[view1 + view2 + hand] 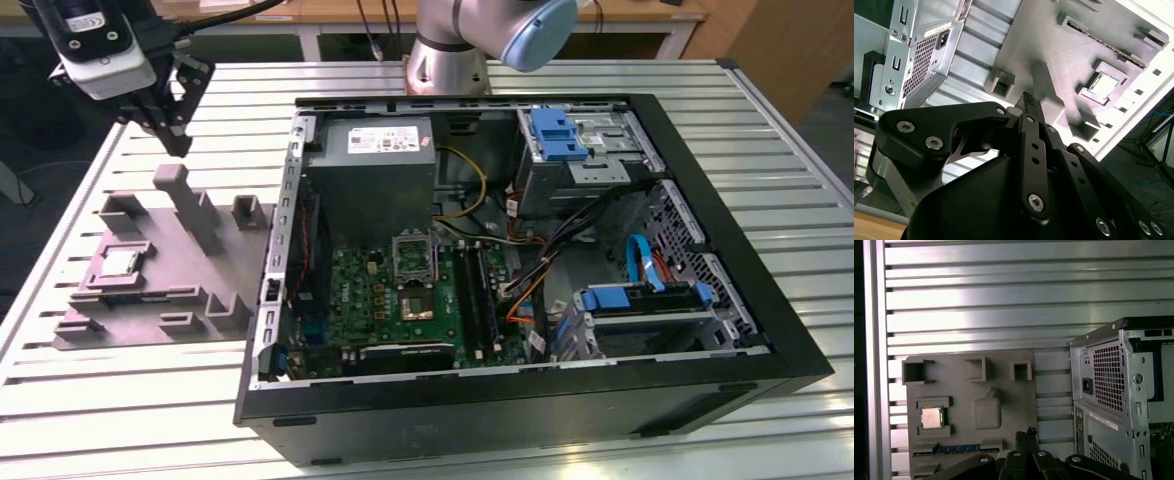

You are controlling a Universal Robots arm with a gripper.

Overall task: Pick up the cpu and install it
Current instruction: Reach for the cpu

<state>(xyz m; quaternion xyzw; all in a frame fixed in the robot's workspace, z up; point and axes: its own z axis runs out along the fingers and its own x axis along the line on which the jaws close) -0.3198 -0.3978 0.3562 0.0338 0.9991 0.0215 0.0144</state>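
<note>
cpu (118,262) seated in grey tray (160,285), closed gripper (175,148) above, well apart

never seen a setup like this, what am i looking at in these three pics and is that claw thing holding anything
This is one robot arm working at a slatted metal table. The exterior view comes from a camera off the arm; both wrist views come from cameras riding on the arm, so its black end effector pokes into them. On the table lie an open computer case with a green motherboard inside and, beside it, a grey plastic tray. The cpu, a small silvery square, sits in a recess of that tray. The end effector hangs over the tray, shut and holding nothing, so the cpu is not yet picked up.
</note>
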